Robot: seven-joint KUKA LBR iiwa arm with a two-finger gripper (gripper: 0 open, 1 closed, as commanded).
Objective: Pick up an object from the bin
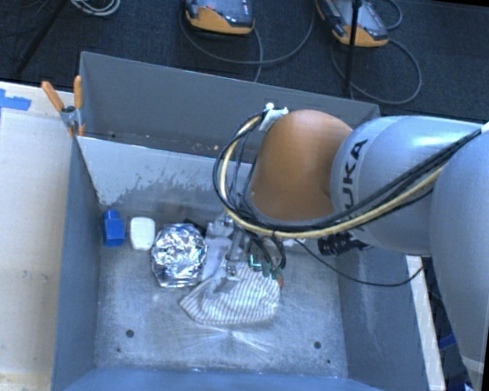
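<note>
My gripper [231,267] hangs low in the middle of the bin, under the orange wrist cover, with its tip down on the upper left part of a striped grey-white cloth [235,303]. A crumpled ball of silver foil [178,256] lies just left of the gripper, close to touching it. Farther left sit a small white block [141,233] and a small blue block [114,228], side by side near the left wall.
The arm and its orange cover with looping cables reach in from the right and hide the bin's back middle. The bin floor in front of the cloth and to the right is bare grey metal.
</note>
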